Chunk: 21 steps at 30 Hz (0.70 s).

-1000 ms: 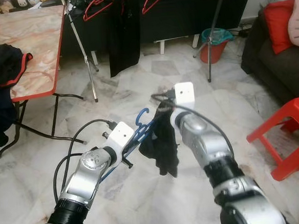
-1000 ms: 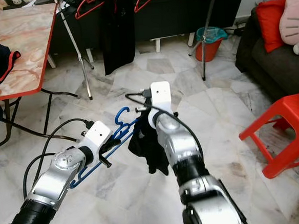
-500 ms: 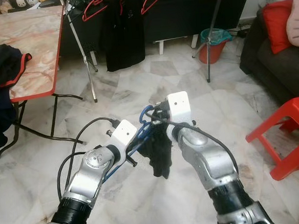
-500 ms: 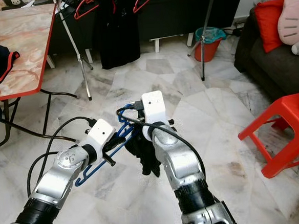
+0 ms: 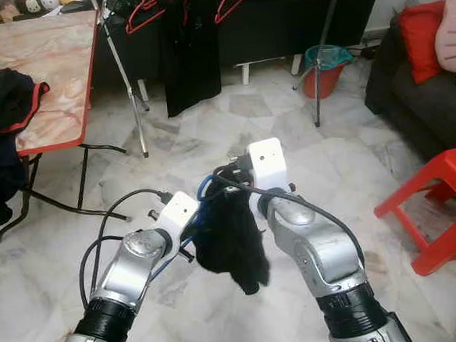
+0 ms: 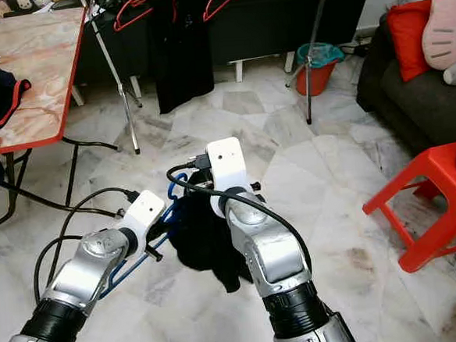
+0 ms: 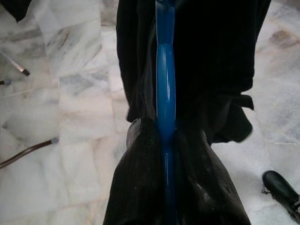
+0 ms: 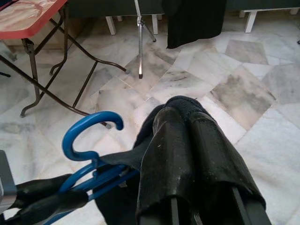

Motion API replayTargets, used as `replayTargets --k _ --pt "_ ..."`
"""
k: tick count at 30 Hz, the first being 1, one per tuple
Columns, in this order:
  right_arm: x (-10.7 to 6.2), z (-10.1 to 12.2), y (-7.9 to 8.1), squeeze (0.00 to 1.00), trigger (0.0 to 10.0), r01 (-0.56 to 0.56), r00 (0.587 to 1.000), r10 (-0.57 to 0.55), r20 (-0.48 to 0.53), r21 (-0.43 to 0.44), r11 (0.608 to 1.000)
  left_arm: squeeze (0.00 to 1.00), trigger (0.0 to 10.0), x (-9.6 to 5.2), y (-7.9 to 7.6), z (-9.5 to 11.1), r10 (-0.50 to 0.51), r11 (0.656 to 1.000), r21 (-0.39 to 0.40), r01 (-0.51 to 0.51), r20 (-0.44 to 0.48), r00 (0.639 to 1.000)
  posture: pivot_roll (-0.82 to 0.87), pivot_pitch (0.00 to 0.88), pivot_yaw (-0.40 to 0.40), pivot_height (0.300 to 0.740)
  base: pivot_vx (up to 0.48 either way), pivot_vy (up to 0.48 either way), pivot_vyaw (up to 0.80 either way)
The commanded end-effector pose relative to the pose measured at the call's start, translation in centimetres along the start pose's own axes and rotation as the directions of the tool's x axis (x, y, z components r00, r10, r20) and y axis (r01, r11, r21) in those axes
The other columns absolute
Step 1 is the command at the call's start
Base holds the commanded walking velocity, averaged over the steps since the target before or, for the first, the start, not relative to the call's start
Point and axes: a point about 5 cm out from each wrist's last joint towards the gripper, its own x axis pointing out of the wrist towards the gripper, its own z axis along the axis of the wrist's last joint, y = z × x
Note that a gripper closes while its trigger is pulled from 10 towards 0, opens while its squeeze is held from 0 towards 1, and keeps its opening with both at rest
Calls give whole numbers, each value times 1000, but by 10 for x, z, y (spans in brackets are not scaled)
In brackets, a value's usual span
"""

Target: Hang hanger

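A blue hanger (image 8: 89,124) is held low over the marble floor, and its bar (image 7: 165,93) runs between the fingers of my left gripper (image 7: 166,183), which is shut on it. A black garment (image 5: 232,245) drapes over the hanger and hides most of it in the eye views, leaving the blue hook (image 5: 203,190) showing. My right gripper (image 8: 185,119) is shut on a fold of the garment just beside the hook. The two grippers are close together in front of me.
A clothes rack with red hangers (image 5: 147,3) and a hanging black garment (image 5: 191,56) stands at the back. A red-edged folding table (image 5: 48,66) with dark clothes (image 5: 0,101) is on the left. A red stool (image 5: 441,203), a sofa (image 5: 426,87) and a bucket (image 5: 330,66) are on the right.
The right gripper has moved left toward the left gripper, pulling the black garment over the blue hanger. The garment now covers the hanger's arms where they showed before.
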Motion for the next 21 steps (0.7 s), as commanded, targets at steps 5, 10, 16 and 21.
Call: replayTargets --k 5,10,16,21 --pt "0 4 -14 0 10000 93 995 -92 31 -20 995 0 10000 -2 -3 2 -38 999 -2 38 3 999 -172 87 -28 740 0 0 0" --pt "2 -2 -22 0 10000 124 992 -124 9 -14 992 0 10000 -2 -3 4 -35 999 6 35 2 999 -175 91 -28 740 0 0 0" --pt "3 -7 -29 0 10000 173 985 -173 12 -42 984 0 10000 -5 -12 6 -122 992 32 122 16 992 -171 94 -30 740 0 0 0" --pt "5 -9 -29 0 10000 170 985 -170 7 -40 985 0 10000 -6 -10 11 -104 994 21 103 47 993 -170 93 -32 740 0 0 0"
